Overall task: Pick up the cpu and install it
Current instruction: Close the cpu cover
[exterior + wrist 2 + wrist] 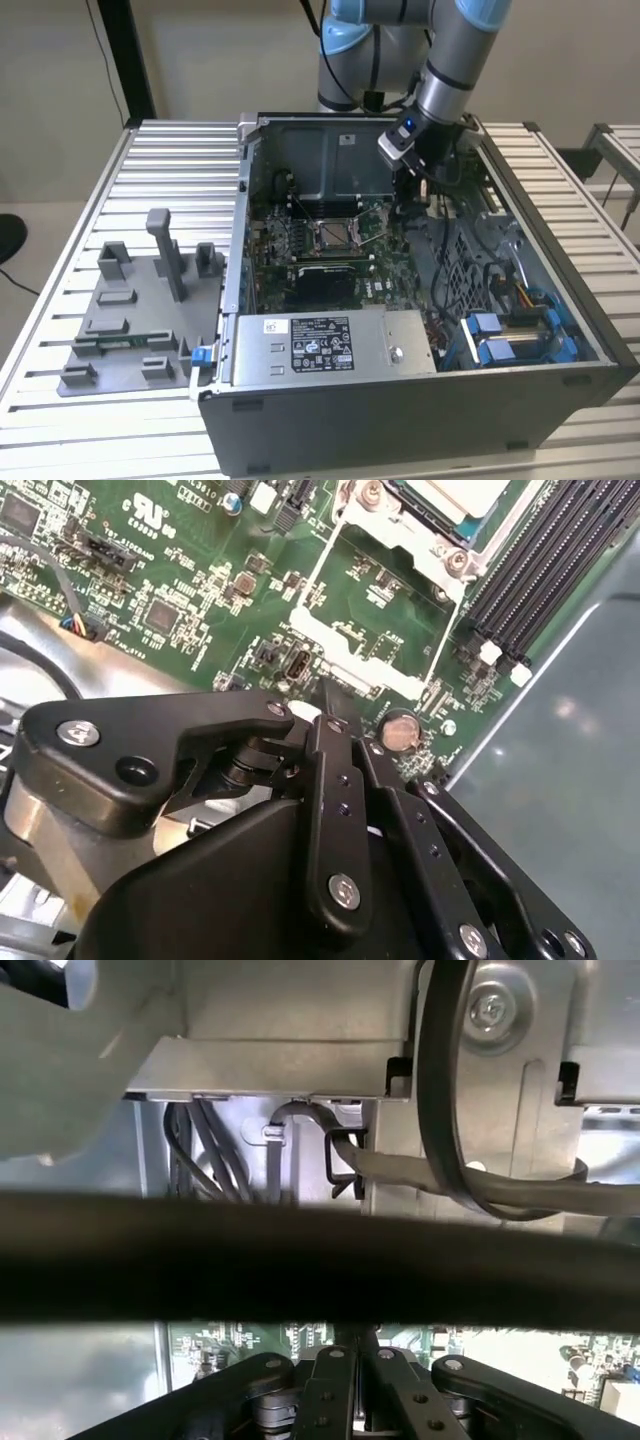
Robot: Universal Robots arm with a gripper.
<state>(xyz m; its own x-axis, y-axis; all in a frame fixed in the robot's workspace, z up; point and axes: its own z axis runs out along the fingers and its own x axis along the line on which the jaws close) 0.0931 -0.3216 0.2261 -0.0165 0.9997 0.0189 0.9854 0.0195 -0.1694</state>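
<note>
The cpu (452, 494) is a pale silver square lying inside the metal-framed socket (400, 540) on the green motherboard (200, 590). In the exterior view the socket (334, 233) sits mid-board in the open computer case (560, 330). My gripper (409, 207) hangs inside the case, toward the exterior view's right of the socket and apart from it. In both wrist views the black fingers (327, 730) (345, 1380) stand pressed together, and I see nothing between them.
A grey fixture tray (130, 310) with upright blocks lies on the slatted table at the exterior view's left. The power supply (330, 345) covers the case front, with blue drive bays (500, 335) beside it. A thick black cable (320, 1260) crosses close in front of the gripper. Black memory slots (540, 570) flank the socket.
</note>
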